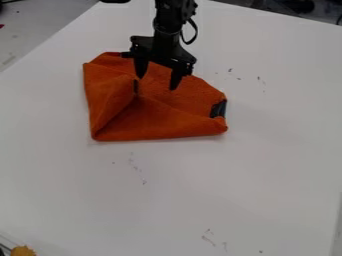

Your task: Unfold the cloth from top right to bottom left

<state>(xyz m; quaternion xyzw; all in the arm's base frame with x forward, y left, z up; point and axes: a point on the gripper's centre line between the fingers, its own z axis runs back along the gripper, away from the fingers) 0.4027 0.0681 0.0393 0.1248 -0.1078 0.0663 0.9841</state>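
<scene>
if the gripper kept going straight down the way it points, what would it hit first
Most likely the orange cloth, near its upper middle: the open gripper points down over it. How much height is left between them is unclear from this one view.

Camera view: no text, label, brand, number or sign is showing legibly.
</scene>
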